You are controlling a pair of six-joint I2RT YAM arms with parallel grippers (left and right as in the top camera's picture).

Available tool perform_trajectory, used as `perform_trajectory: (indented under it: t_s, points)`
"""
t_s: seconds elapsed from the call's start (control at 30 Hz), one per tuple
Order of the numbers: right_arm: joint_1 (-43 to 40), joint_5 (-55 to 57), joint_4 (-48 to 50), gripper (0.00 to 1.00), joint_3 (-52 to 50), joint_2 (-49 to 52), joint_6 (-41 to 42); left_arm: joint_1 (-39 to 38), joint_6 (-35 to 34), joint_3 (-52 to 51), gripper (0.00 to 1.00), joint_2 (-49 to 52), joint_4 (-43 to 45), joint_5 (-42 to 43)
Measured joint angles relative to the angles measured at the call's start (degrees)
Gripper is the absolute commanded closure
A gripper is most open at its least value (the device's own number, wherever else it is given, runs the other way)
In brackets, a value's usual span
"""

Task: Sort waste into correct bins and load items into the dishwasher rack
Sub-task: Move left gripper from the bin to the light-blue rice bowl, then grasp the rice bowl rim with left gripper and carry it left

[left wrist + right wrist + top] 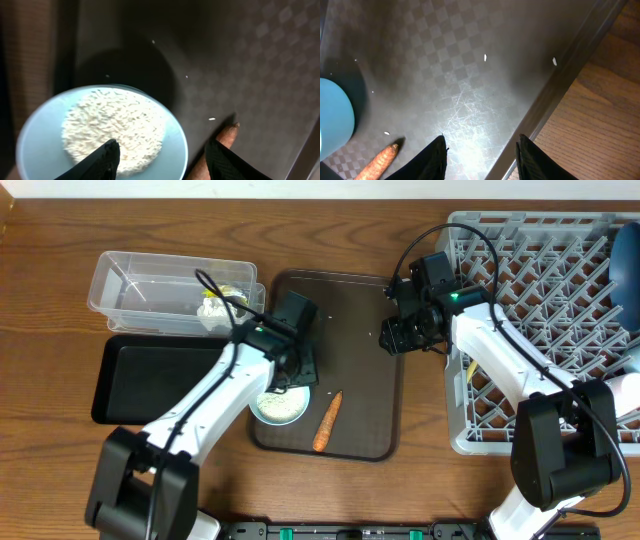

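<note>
Left claw [162, 150]: spread, one finger over the white rice [115, 125], one outside the rim of the small light-blue cup [30, 135].
Cup place: near-left corner of the dark brown rectangular serving tray [360, 370].
Right claw [480, 150]: spread, empty, above the tray's right edge.
Small orange carrot piece [327, 422]: just right of the cup.

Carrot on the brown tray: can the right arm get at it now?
Probably yes. The carrot lies uncovered beside the rice bowl, with bare tray between it and the open, empty right claw.
</note>
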Motion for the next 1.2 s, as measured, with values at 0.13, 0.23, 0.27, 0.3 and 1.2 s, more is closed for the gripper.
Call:
perform_trajectory:
  t_s: [0.13, 0.23, 0.27, 0.3, 1.2]
  points:
    - [0.0, 0.0, 0.0, 0.56, 0.02, 0.0, 0.0, -1.29, -2.12, 0.0, 0.43, 2.01, 0.92, 0.04]
    - [0.0, 0.0, -0.11, 0.56, 0.0, 0.0, 0.0, -2.12, -3.67, 0.0, 0.44, 3.63, 2.49, 0.2]
    - [0.0, 0.0, -0.2, 0.56, 0.0, 0.0, 0.0, -2.4, -4.15, 0.0, 0.44, 4.22, 2.99, 0.2]
    - [0.0, 0.0, -0.31, 0.56, 0.0, 0.0, 0.0, -2.75, -4.48, 0.0, 0.44, 4.92, 3.48, 0.22]
    - [0.0, 0.0, -0.98, 0.56, 0.0, 0.0, 0.0, -4.72, -5.4, 0.04, 0.94, 10.88, 5.16, -4.5]
